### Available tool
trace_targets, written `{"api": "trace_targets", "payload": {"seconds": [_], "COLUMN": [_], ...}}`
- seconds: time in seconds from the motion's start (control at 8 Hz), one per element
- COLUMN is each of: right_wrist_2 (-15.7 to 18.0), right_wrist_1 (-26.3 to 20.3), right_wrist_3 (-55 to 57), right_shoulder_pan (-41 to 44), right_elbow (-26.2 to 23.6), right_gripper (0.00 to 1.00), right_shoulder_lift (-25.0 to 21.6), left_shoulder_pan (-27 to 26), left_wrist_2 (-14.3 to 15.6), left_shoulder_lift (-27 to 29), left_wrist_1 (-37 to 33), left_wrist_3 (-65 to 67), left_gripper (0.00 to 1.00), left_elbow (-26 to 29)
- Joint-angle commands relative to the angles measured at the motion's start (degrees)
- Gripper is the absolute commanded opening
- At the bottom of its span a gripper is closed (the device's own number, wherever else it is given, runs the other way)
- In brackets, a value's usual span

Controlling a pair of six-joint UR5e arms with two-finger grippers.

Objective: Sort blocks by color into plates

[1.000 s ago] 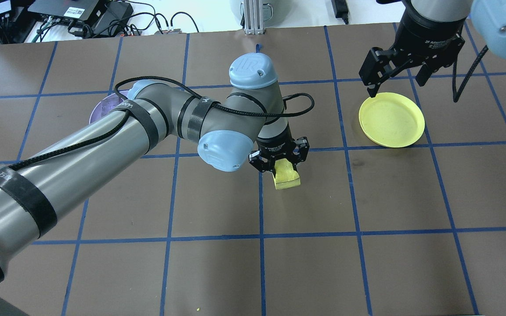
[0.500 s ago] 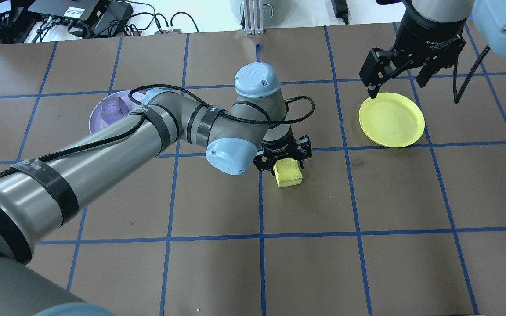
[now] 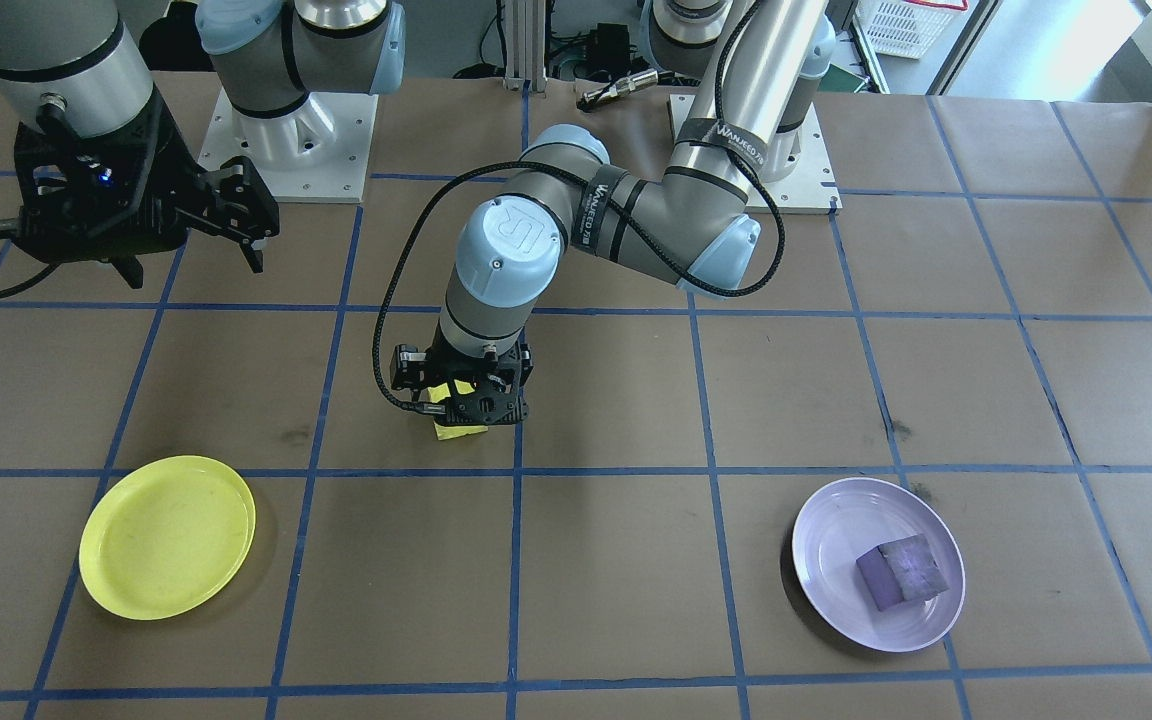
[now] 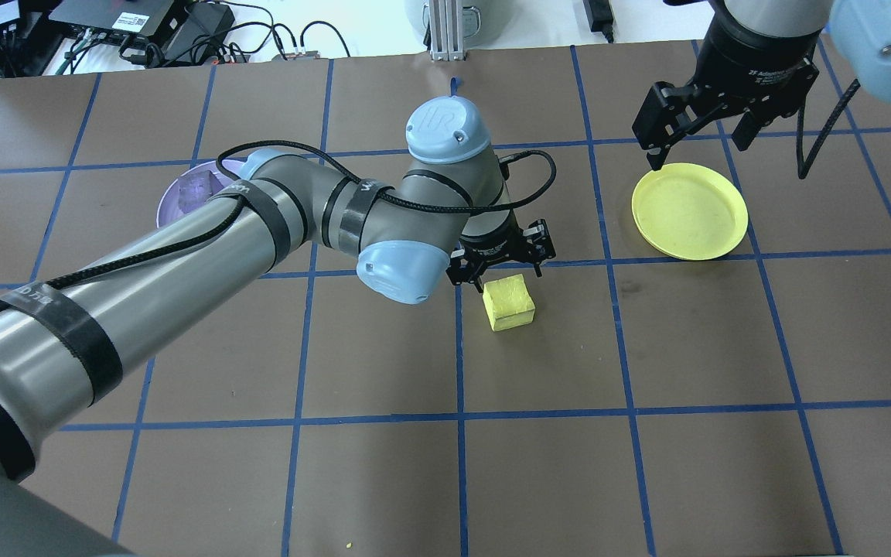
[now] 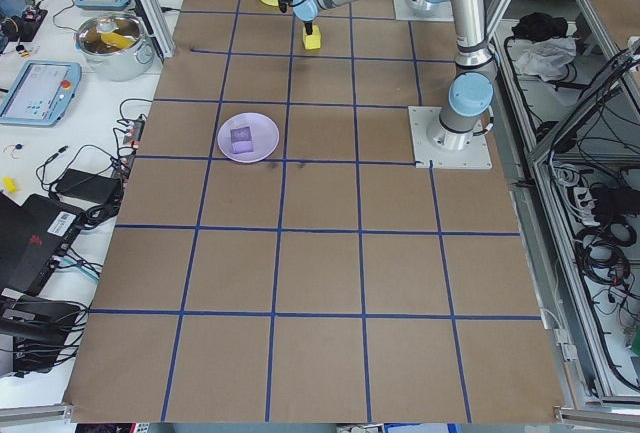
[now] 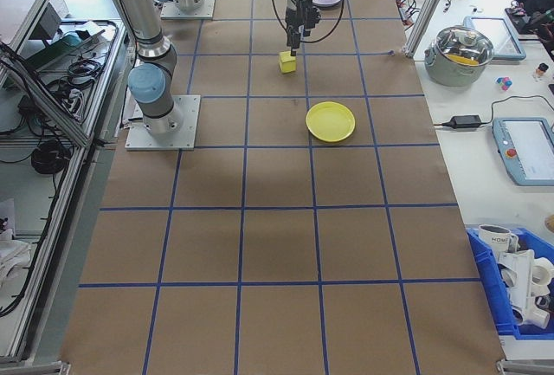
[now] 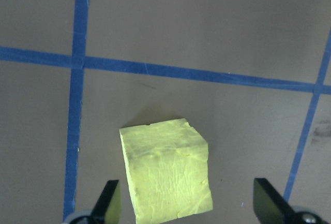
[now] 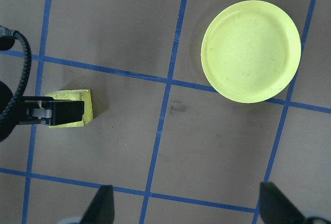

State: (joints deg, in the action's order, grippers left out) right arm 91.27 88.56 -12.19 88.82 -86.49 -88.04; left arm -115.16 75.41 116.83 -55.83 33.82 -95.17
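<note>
yellow block (image 4: 509, 302) scuffed, flat on table mid-grid, well apart from yellow plate (image 4: 689, 210). purple block (image 3: 898, 571) already sitting inside lavender plate (image 3: 826, 545), slightly off-centre.

Bare table (image 4: 685, 340) between yellow block (image 4: 509, 302) and yellow plate (image 4: 689, 210); no obstacle.

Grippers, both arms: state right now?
Left gripper: open, above the yellow block, not holding it.
Right gripper: open, empty, by the yellow plate.
</note>
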Motion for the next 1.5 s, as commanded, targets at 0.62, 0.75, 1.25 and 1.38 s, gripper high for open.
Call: {"api": "trace_targets", "payload": {"seconds": [0.62, 0.75, 1.25, 1.38], "right_wrist_2": [-1.2, -1.3, -1.4, -1.4], "right_wrist_1": [4.7, 8.6, 18.3, 18.8], "right_wrist_3": [-0.1, 0.1, 0.9, 1.8], "right_shoulder_pan": [2.8, 5.1, 15.6, 16.0], "right_elbow": [-5.8, -7.7, -10.5, -10.5], "right_gripper": [1.00, 1.00, 1.00, 1.00], "right_shoulder_lift": [4.0, 5.7, 14.2, 15.6], "left_shoulder_pan": [26.8, 28.9, 30.3, 30.5], "left_wrist_2": [9.7, 9.9, 20.2, 20.1], "left_shoulder_lift": [-13.6, -14.8, -15.6, -15.8], "left_wrist_1": [-16.4, -20.9, -41.8, -42.2], "left_wrist_3": [-33.0, -33.5, -33.6, -33.5], "left_gripper": [1.00, 1.00, 1.00, 1.00], "left_elbow": [0.9, 3.3, 20.3, 21.3]}}
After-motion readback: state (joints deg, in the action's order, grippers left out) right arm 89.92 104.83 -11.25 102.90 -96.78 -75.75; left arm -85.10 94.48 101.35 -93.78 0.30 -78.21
